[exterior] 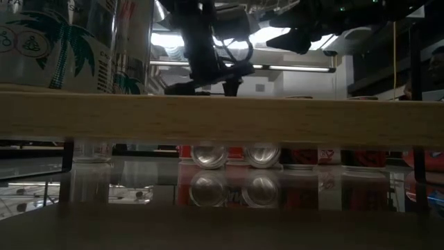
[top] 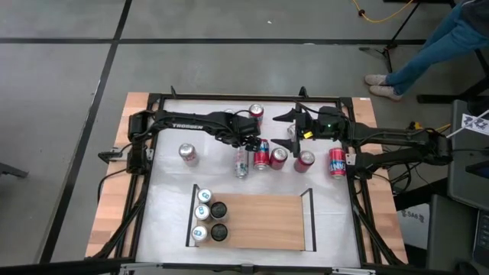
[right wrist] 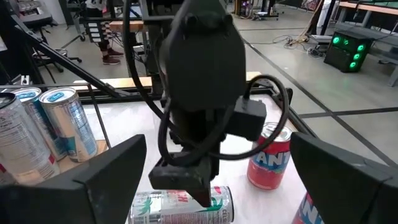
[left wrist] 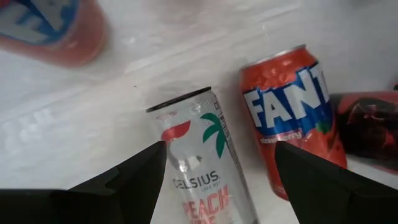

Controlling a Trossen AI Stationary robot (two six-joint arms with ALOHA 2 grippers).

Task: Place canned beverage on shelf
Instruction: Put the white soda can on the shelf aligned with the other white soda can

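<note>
From above, my left gripper [top: 246,145] hangs over a silver Celsius can [top: 241,162] that lies on its side on the white tabletop [top: 164,198], in the row of cans behind the shelf [top: 260,221]. My right gripper [top: 294,126] waits well apart, behind the same row, its fingers spread and empty. I count one lying Celsius can, five red cans and two upright silver cans, one off to the left and one partly hidden by my right gripper. On the shelf's left end stand five cans: three with pale tops, two with dark tops.

From table height, the shelf's wooden edge [exterior: 222,118] fills the width; two can ends [exterior: 209,155] show beneath it, and palm-printed cans [exterior: 48,42] stand on its left.

Through my left wrist camera, my fingers [left wrist: 140,171] stand apart on either side of the Celsius can [left wrist: 202,162] without touching it, so nothing is gripped. A red Fanta can [left wrist: 292,124] lies just beside it.

Through my right wrist camera, my fingers [right wrist: 112,168] are wide apart, and my left gripper [right wrist: 183,177] sits directly above the lying can [right wrist: 180,205]. One Fanta can [right wrist: 268,155] stands near it.
</note>
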